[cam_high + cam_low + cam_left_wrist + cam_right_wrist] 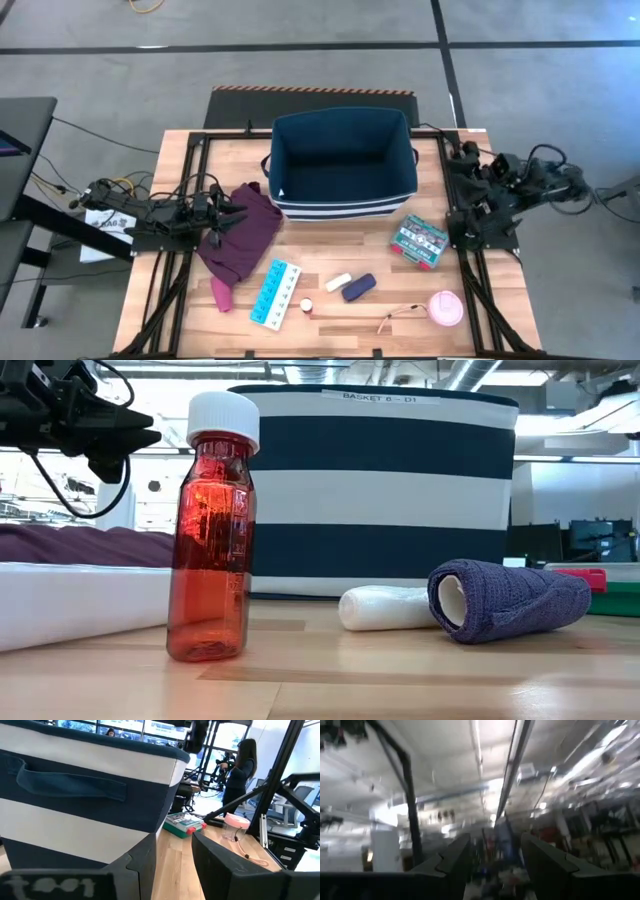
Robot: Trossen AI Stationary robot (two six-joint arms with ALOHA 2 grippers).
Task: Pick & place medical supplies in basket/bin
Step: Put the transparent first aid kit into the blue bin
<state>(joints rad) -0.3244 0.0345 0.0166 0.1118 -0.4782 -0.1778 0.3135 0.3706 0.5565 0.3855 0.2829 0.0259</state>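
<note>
nothing is in the bin (343, 160) at upper centre yet. supplies lie along the desk's (330, 245) lower edge; the pill strip (276, 293) is lower left. the left claw (222, 212) hovers released over the maroon cloth (240, 240), needing to drop onto the strip. the right claw (462, 160), parted and empty, is moving at right.

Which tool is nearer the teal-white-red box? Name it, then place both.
Right. The right tool sits just beyond the teal-white-red box; the left tool is across the table, over the maroon cloth.
</note>
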